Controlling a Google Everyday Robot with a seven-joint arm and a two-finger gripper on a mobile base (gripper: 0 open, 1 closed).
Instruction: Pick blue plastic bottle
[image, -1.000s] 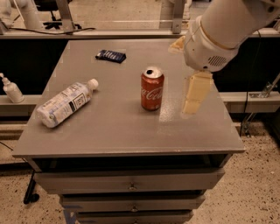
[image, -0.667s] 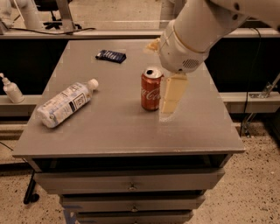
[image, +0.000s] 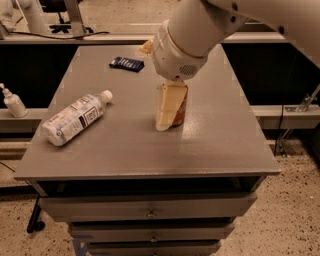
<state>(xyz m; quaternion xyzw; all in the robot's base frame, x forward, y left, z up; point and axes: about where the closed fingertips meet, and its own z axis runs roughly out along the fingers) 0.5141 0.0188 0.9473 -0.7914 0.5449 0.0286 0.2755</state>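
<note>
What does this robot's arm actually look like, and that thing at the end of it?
The arm is a thick, smooth white tube ending in a rounded white wrist with a small speckled grille. No cables or markings show. Below it, the gripper is cream-yellow, flat and tapered, hanging over the table in front of the red can.

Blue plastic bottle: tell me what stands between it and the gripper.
Nothing visible does. The gripper hangs at the red can; the blue plastic bottle lies on its side further left in the view, with only bare table between them.
</note>
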